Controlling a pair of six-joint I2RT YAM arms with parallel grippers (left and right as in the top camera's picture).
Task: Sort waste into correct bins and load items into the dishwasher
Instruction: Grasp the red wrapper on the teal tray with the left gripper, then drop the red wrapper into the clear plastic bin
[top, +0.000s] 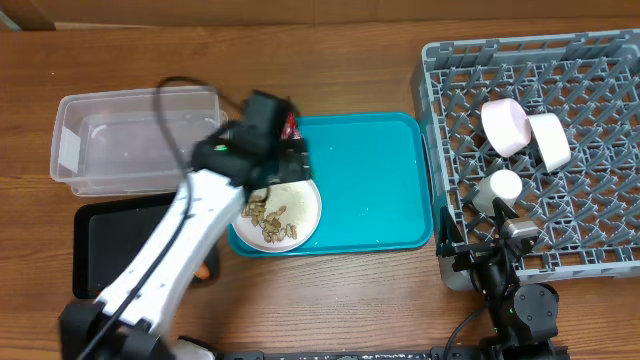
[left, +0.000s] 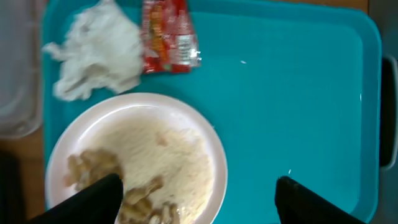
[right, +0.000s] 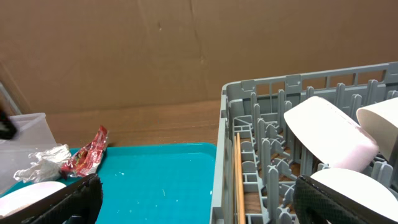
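Observation:
A round white plate (top: 300, 215) (left: 199, 134) holds tan peanut shells (top: 268, 222) (left: 93, 168) and crumbs at the teal tray's front left. My left gripper (top: 283, 170) (left: 199, 202) hangs open and empty over the plate's edge. A crumpled white paper ball (left: 96, 50) (right: 42, 167) and a red snack wrapper (left: 168, 34) (right: 90, 152) lie on the tray behind the plate. The grey dish rack (top: 600, 265) (right: 249, 93) holds a pale pink bowl (top: 503, 127) (right: 329, 134), a white bowl (top: 548, 140) (right: 380, 121), a small white cup (top: 503, 187) and the chopsticks (right: 238, 180). My right gripper (top: 487, 245) (right: 211, 199) is open and empty at the rack's front left corner.
The teal tray (top: 370, 180) (left: 292, 93) lies between the bins and the rack. A clear tub (top: 130, 140) stands at the back left and a black tray (top: 110, 240) in front of it. A small orange-brown bit (top: 206, 271) shows by the black tray's right edge, under my left arm.

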